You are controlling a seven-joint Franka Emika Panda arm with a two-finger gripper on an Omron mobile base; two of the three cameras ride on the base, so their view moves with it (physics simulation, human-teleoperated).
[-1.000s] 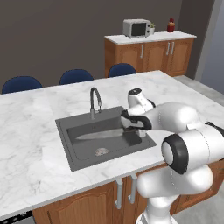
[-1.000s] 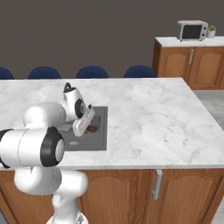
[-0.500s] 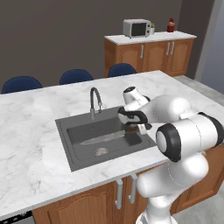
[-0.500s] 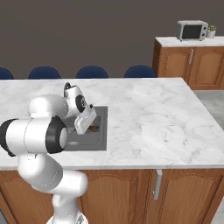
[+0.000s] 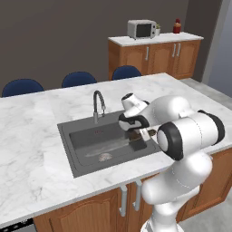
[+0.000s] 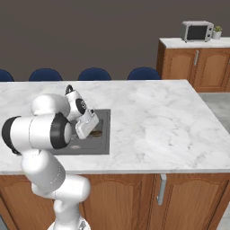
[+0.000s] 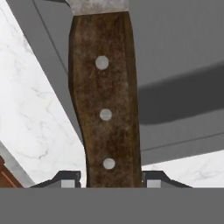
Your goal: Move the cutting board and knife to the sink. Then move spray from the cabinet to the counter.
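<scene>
The gripper (image 7: 107, 181) is partly closed on the knife (image 7: 105, 100), its two fingertips (image 7: 65, 180) pressed against either side of the dark brown, three-riveted handle. The blade reaches left, low inside the grey sink (image 5: 77, 140), near the drain. The sink is set into the white marble counter (image 5: 31, 136). No writing can be read
</scene>
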